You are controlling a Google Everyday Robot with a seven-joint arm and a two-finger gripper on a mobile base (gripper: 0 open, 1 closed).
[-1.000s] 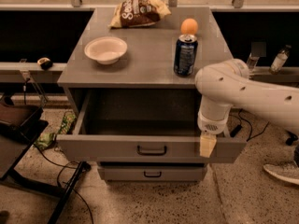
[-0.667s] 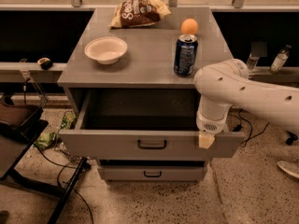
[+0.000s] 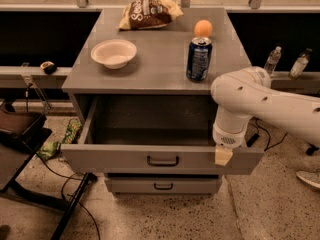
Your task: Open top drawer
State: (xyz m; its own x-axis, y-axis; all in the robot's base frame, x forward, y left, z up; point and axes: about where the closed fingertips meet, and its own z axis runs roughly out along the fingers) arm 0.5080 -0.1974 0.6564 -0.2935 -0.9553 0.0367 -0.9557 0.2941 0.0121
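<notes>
The top drawer [image 3: 115,159] of the grey cabinet stands pulled well out, and its deep grey inside shows empty. Its small black bar handle [image 3: 162,161] sits mid-front. My white arm comes in from the right. My gripper [image 3: 223,155] hangs down at the right end of the drawer's front panel, touching or just over its top edge. A narrower drawer [image 3: 162,185] below it is closed.
On the cabinet top [image 3: 150,69] stand a white bowl [image 3: 114,53], a blue can [image 3: 199,59], an orange [image 3: 203,28] and a chip bag [image 3: 147,14]. Two bottles [image 3: 272,60] stand at the right. A black stand and cables [image 3: 60,184] lie at the left on the floor.
The drawer front and my gripper sat slightly farther back 0.7 s ago and have come forward again, to about where they were a second ago.
</notes>
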